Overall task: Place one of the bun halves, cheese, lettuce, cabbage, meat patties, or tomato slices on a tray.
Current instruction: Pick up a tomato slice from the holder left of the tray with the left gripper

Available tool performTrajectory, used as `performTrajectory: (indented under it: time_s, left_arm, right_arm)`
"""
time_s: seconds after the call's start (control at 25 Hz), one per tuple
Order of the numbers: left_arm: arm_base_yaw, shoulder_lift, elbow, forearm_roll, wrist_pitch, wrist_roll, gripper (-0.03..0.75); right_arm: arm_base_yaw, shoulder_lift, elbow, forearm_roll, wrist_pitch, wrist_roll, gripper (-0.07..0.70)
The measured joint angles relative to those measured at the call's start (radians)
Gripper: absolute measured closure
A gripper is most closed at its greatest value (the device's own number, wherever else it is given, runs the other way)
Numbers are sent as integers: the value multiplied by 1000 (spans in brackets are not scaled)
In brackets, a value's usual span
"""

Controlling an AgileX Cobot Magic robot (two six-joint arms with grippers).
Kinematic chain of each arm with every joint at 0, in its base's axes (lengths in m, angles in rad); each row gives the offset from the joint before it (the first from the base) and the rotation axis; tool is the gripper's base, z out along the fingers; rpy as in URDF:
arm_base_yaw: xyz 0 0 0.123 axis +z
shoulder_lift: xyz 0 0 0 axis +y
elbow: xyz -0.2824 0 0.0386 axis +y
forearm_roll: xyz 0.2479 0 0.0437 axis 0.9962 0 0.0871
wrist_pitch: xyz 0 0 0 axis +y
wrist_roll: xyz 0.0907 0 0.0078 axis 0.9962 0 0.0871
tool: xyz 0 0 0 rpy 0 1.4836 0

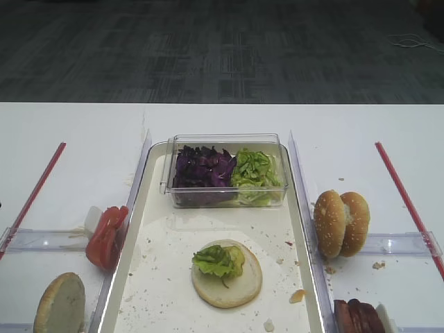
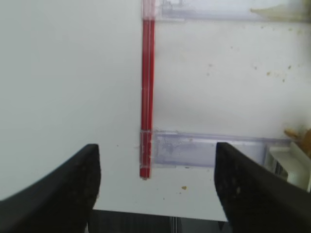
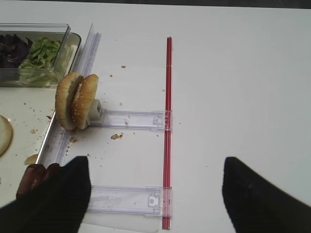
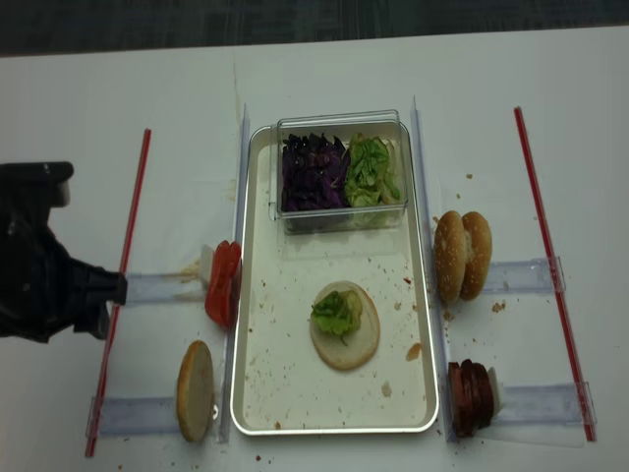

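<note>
Exterior high: a bun half (image 1: 227,273) topped with lettuce (image 1: 216,260) is seen lying flat on the tray (image 1: 161,257), before a clear box (image 1: 225,171); tomato slices (image 1: 106,236) are stood just left of the rim.
Right wrist: right fingers (image 3: 252,194) are spread, empty, above a red strip (image 3: 167,131); upright buns (image 3: 77,101) are seen beside the tray.
Left wrist: left fingers (image 2: 73,187) are spread, empty, over the worktop (image 2: 63,73).
Realsense: meat patties (image 4: 472,397) are stood right of the tray.

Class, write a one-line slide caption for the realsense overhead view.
Bun half topped with lettuce on the tray.
</note>
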Motion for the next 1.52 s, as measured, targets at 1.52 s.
performTrajectory:
  time_s: [1.52]
  left_arm:
    - [-475,252,-261,-14,-66,-117,225]
  right_arm:
    - [0,0,0,0,2,-2,41]
